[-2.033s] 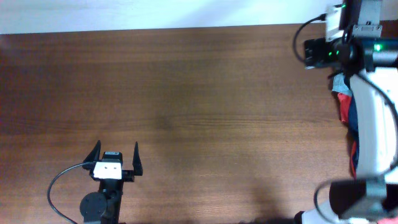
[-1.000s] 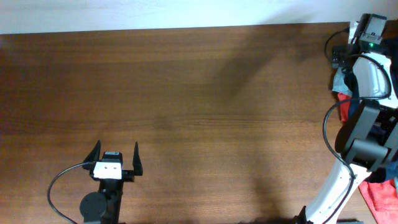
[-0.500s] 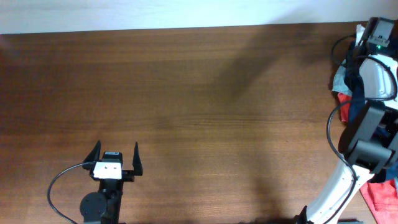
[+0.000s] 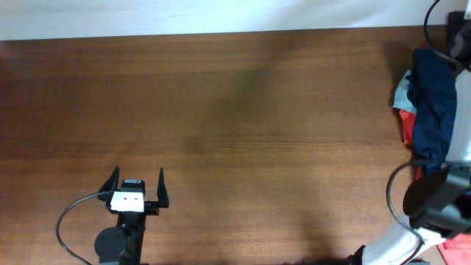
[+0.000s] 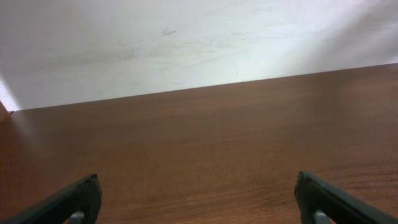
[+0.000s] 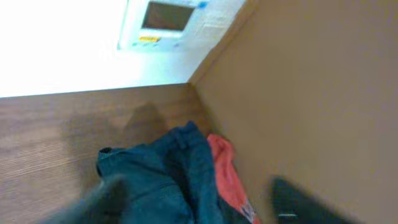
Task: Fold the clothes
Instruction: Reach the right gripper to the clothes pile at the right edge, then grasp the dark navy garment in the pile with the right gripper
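Observation:
The dark navy shorts do not show as such in any view. A heap of clothes lies at the table's right edge: a navy garment on top, with red and pale grey-blue cloth under it. It also shows in the right wrist view. My right gripper is blurred, with its fingers wide apart high above the heap and nothing held. In the overhead view only its arm shows. My left gripper is open and empty at the front left; it also shows in the left wrist view.
The brown wooden table spreads between the two arms. A white wall runs along its far edge. A tan wall or board stands right beside the heap. Red cloth lies off the table's front right corner.
My right arm has swung from the table's back right out to the right edge. My left arm has not moved.

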You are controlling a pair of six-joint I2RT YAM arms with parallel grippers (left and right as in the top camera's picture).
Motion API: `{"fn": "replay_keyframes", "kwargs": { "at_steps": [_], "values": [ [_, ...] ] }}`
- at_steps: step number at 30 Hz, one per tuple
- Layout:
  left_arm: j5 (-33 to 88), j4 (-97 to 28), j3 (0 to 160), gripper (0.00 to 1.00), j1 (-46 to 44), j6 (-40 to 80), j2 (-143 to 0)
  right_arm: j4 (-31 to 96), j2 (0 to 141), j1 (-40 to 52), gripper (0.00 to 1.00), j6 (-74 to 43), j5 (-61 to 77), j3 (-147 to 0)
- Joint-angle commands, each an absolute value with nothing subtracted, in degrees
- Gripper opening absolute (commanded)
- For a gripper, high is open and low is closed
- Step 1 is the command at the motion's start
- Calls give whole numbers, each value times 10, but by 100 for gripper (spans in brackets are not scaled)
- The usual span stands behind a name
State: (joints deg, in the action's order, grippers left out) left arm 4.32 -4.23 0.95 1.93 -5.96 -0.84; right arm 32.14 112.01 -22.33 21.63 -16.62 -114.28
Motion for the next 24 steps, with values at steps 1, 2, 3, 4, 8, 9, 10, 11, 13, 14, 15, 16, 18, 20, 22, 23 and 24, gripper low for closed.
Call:
{"fn": "replay_keyframes", "kwargs": {
  "at_steps": [1,2,3,4,8,9,10,11,13,14,15,16,18,20,22,23,24],
  "values": [
    [47,-41,5,99,17,-60,-3,307,1203,-225,95,216,-137,-1131],
    [47,-41,5,99,17,-60,-3,296,1222,-225,97,216,-137,-1131],
    [47,-41,5,99,17,-60,-3,287,1243,-225,99,216,-137,-1131],
    [47,-41,5,99,17,-60,-3,280,1263,-225,99,216,-137,-1131],
    [47,-41,5,99,17,-60,-3,258,1337,-226,99,219,-137,-1131],
    [47,-41,5,99,17,-60,-3,255,1347,-226,99,223,-138,-1131],
    [47,-41,5,99,17,-60,-3,251,1357,-226,99,223,-140,-1131],
    [47,-41,5,99,17,-60,-3,248,1365,-226,99,223,-143,-1131],
    [47,-41,5,99,17,-60,-3,244,1369,-226,87,223,-150,-1131],
    [47,-41,5,99,17,-60,-3,238,1369,-226,75,223,-164,-1131],
    [47,-41,5,99,17,-60,-3,233,1366,-226,56,223,-180,-1132],
    [47,-41,5,99,17,-60,-3,229,1362,-225,42,223,-204,-1135],
    [47,-41,5,99,17,-60,-3,227,1352,-222,16,223,-253,-1144],
    [47,-41,5,99,17,-60,-3,227,1334,-220,4,222,-300,-1156],
    [47,-41,5,99,17,-60,-3,233,1310,-220,4,222,-307,-1165],
    [47,-41,5,99,17,-60,-3,237,1297,-220,5,220,-307,-1168],
    [47,-41,5,99,17,-60,-3,240,1282,-220,17,220,-307,-1170]
  ]
}}
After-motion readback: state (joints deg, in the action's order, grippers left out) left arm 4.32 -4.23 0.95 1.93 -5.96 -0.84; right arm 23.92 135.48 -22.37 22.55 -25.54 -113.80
